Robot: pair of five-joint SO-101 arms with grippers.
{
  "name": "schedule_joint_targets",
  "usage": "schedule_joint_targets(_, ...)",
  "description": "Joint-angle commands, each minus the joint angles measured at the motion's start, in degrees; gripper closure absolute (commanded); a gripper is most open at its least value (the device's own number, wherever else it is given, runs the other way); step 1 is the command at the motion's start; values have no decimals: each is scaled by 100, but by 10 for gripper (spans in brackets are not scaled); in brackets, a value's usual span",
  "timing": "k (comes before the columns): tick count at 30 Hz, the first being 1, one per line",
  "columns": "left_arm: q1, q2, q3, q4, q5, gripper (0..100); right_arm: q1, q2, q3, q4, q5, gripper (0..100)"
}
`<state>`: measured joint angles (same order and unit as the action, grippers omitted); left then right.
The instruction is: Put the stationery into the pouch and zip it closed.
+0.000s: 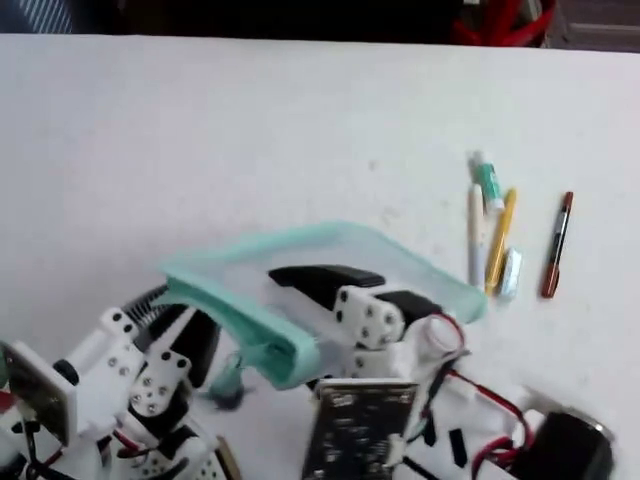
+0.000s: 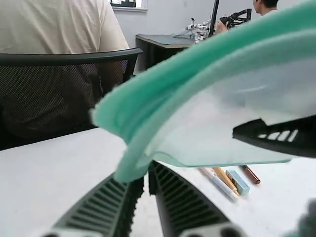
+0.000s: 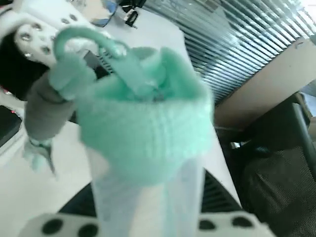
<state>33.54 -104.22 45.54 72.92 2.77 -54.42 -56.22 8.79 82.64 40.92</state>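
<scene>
Pouch [image 1: 250,262] held off the table [image 1: 200,130], long axis 9-to-3 o'clock, teal rim on the 8 o'clock side. Left gripper [image 2: 145,180] fingers pinch its 9 o'clock end. Right gripper [image 3: 148,190] fingers clamp the clear body. Stationery [image 1: 497,235] on the table at 2 o'clock.

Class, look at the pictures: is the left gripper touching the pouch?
Touching. In the left wrist view, the teal edge of the pouch runs down between the ribbed fingers of the left gripper, pinched there.

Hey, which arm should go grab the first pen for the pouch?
Likely right: in the high view the right end effector sits nearer the pens, while the left end effector pinches the pouch rim on the far side.
</scene>
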Motion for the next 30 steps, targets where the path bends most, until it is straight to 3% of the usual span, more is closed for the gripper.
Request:
schedule_joint_targets(1,110,-57,-264,-70,-9,947,145,-31,193,-31,35,978)
schedule_joint_targets(5,145,-57,-220,44,44,755,154,-22,185,-31,44,977)
schedule_joint_targets(7,145,-57,-264,273,44,707,127,-48,149,4,44,977)
schedule_joint_targets(12,145,-57,-264,308,44,718,101,-31,-123,268,70,977)
schedule_joint_targets(18,154,-57,-273,290,44,718,-664,-4,-967,1024,229,977)
schedule_joint_targets(23,163,-57,-273,9,44,717,-681,268,-967,1059,290,977)
schedule_joint_targets(30,699,-57,-193,35,0,719,-936,549,-1319,1147,290,977)
